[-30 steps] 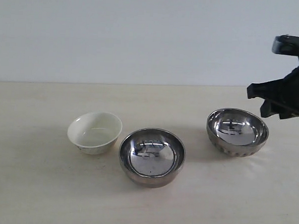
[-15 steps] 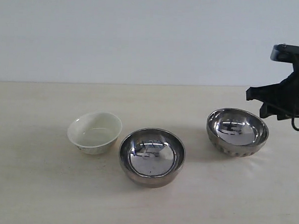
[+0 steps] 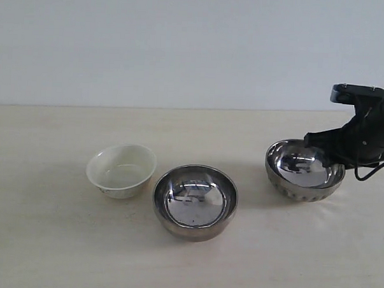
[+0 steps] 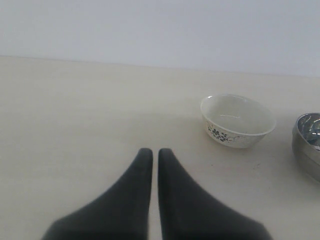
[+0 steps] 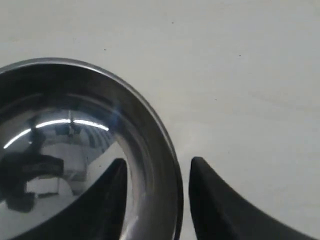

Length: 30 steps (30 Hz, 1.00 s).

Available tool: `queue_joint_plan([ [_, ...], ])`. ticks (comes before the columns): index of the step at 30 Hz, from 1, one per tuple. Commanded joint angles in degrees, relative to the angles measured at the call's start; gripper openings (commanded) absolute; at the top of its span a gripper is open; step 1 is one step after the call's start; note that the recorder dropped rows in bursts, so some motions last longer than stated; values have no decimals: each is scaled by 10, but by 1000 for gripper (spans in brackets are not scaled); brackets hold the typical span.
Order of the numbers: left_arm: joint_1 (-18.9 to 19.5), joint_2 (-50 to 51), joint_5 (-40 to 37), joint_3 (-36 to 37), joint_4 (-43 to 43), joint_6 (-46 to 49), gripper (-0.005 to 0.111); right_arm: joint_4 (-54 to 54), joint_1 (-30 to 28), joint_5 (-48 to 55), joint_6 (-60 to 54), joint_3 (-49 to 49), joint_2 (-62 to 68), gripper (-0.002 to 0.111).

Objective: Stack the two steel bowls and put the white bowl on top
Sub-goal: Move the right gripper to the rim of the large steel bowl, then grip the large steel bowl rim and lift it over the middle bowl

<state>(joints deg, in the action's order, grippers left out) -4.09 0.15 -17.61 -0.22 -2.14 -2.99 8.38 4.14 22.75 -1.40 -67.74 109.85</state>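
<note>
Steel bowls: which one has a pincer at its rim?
The ribbed bowl on the right: the right pincer straddles its rim. The smooth middle bowl stands alone.

Narrow gap between white bowl point(image 3: 121, 171) and smooth steel bowl point(image 3: 195, 201) (ribbed bowl point(image 3: 299, 177) apart).

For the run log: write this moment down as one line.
phase: pre-grasp | right hand: open, straddling rim of ribbed steel bowl | left hand: shut, empty | stack: not started

Both the left end effector point(image 4: 151, 151) and right end effector point(image 5: 158, 160) are matte black with smooth, tapering fingers point(image 4: 190, 200).
</note>
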Motion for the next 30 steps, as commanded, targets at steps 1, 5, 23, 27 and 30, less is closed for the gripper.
queue_joint_plan([
  [1, 1, -2, 0, 2, 1, 0, 4, -5, -2, -15, -7, -3, 21, 35],
  [5, 1, -2, 0, 2, 1, 0, 4, -4, -2, -19, -7, -3, 34, 33],
  [23, 1, -2, 0, 2, 1, 0, 4, 10, -2, 88, -7, -3, -88, 0],
  [27, 1, -2, 0, 2, 1, 0, 4, 73, -1, 130, -44, -3, -125, 0],
  [30, 1, -2, 0, 2, 1, 0, 4, 192, 5, 160, -131, -2, -140, 0],
])
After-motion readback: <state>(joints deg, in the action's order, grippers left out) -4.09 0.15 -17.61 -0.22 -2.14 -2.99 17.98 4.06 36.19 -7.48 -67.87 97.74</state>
